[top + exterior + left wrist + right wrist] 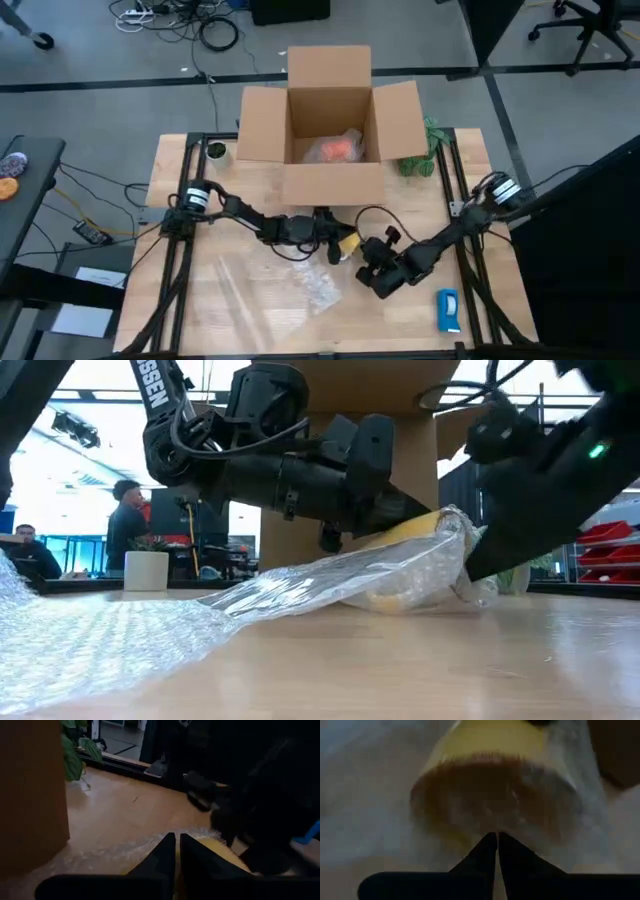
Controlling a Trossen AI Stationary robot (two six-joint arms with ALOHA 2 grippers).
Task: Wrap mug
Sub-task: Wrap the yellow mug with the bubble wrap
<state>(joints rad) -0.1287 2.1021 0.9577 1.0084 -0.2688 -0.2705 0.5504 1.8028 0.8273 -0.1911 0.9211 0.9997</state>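
I am working the wrapping step: the mug, a yellow one, is lying on its side near the middle of the table, just in front of the box, with the wrap draped over it and trailing toward the near edge. The left gripper is reaching in at the mug from the left side, its fingers pressed almost together. I cannot tell whether film is caught between them. The right gripper is facing the mug's open mouth through the film, its fingers closed tip to tip. I am judging the mug only partly covered. The next move calls for holding it steady on one side while pulling the loose sheet around and under it. An orange item in film is sitting inside the box. A blue-and-white object is lying near the right front corner, a plant beside the box. In the room beyond, two people are standing or sitting by a small pot.
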